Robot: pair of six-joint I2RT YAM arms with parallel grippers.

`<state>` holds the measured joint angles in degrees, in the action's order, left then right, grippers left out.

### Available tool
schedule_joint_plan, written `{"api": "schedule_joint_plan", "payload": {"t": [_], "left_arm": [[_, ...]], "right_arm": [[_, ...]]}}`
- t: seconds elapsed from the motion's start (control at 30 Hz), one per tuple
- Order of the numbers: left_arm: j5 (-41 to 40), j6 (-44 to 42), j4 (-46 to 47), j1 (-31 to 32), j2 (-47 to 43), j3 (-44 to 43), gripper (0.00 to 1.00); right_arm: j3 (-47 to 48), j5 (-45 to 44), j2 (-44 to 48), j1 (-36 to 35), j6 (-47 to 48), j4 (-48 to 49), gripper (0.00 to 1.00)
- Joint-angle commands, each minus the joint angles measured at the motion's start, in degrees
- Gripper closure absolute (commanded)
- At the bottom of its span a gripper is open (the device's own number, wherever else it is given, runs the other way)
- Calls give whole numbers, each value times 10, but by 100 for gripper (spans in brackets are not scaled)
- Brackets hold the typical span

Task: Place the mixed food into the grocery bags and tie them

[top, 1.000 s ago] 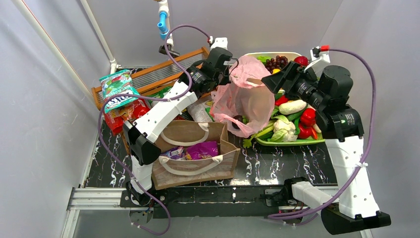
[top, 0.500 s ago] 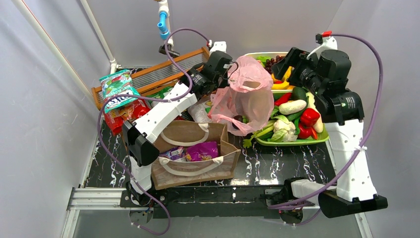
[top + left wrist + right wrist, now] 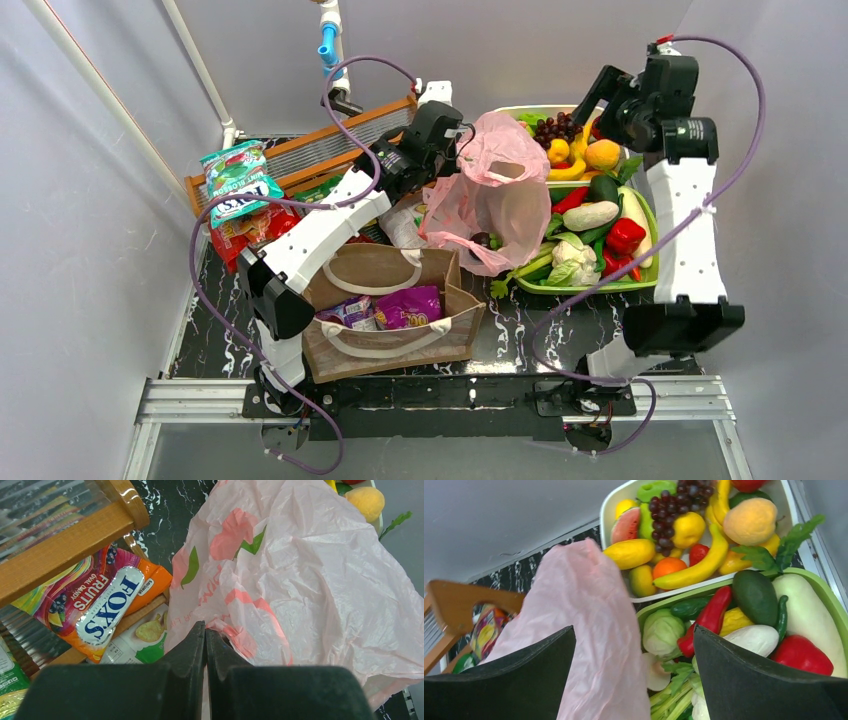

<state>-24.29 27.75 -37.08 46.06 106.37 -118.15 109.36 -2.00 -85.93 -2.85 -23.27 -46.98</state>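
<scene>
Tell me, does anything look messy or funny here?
Yes. The snack packets lie jumbled against the wooden rack at the left, and the pink bag is all crumpled, pinched by the left pincer.

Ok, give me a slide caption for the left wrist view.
Left fingers pinched shut on the pink plastic bag, beside a Fox's packet and wooden rack.

A: We tag the bag (image 3: 310, 570) as thin plastic film: translucent, crinkled, slight sheen.
B: Agreed. Packets (image 3: 100, 605) we mark as glossy foil. Rack (image 3: 65, 540)?
A: Wood, smooth and varnished, we say. Tote (image 3: 400, 355) looks like coarse woven cloth, matt.
B: Tabletop (image 3: 510, 340) we log as glossy black, marble-look. Fruit (image 3: 689, 527) is smooth plastic, mostly shiny; the peach (image 3: 751, 520) looks matt to us.
A: Trays (image 3: 605, 517) are smooth plastic.
</scene>
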Motion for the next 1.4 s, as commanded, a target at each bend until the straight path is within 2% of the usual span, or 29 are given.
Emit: {"api": "schedule_joint_plan", "payload": {"t": [0.0,0.1,0.17,0.4,0.53,0.83,1.37], "left_arm": [[10,5,4,-5,-33,5,100],[17,5,10,-7,-32,6,100],[21,5,12,-9,-30,7,100],[51,15,21,-21,-23,10,100],[60,20,26,-31,-20,15,100],[84,35,29,-49,-10,32,100],[115,31,43,-63,-2,38,100]], "right_arm": [[87,68,-70,64,-28,-59,7],[143,85,-133,79,-23,-102,6],[165,88,-164,86,-23,-120,9],[167,61,-223,111,-51,-127,6],[143,96,-240,126,-51,-84,9],[135,63,-286,147,-32,-7,7],[221,9,-424,161,0,37,5]]}}
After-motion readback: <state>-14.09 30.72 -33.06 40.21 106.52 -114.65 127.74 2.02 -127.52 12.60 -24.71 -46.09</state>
